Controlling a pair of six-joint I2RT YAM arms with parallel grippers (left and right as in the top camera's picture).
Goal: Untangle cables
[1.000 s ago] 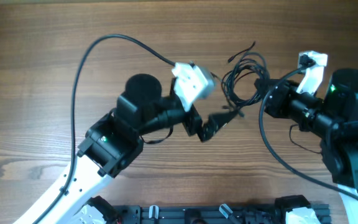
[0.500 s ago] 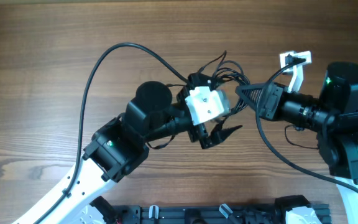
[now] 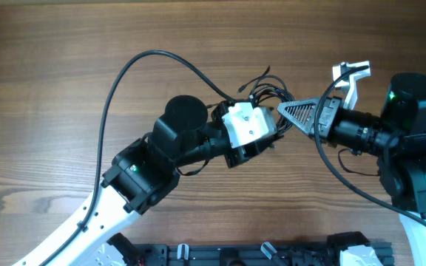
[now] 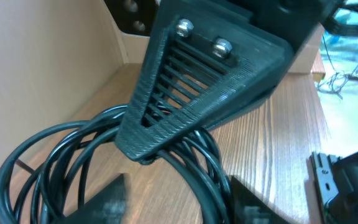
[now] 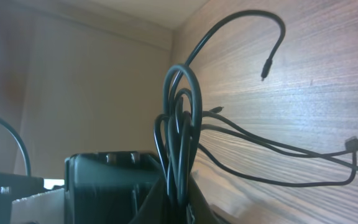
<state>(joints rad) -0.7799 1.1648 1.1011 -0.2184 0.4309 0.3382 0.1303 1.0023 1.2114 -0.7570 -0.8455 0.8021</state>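
On the left side, the left gripper has its jaws standing apart with several loops of the cables lying between them. Its own camera shows the two fingertips only as blurred shapes, so I cannot tell whether they already press on the cords or only stand around them. The cables are held in the air above the wooden table, just beyond the left wrist and between the two grippers, gathered in one small bunch of overlapping loops. To my judgement the task is at its early part: no cord lies apart from the others, all loops cross each other, and the whole separating is left to do. From above, the bunch is a little deeper than wide, so its long axis runs about from the far side to the near side, and a few thin ends stick out toward the far edge of the table. In the right wrist view the loops are narrow and long, reaching straight away from the jaws, while one free end arches off and hooks over at its small plug; other strands hang above the wood. On the right side, the right gripper is closed on the bunch, with the loops pinched between its ribbed triangular fingers.
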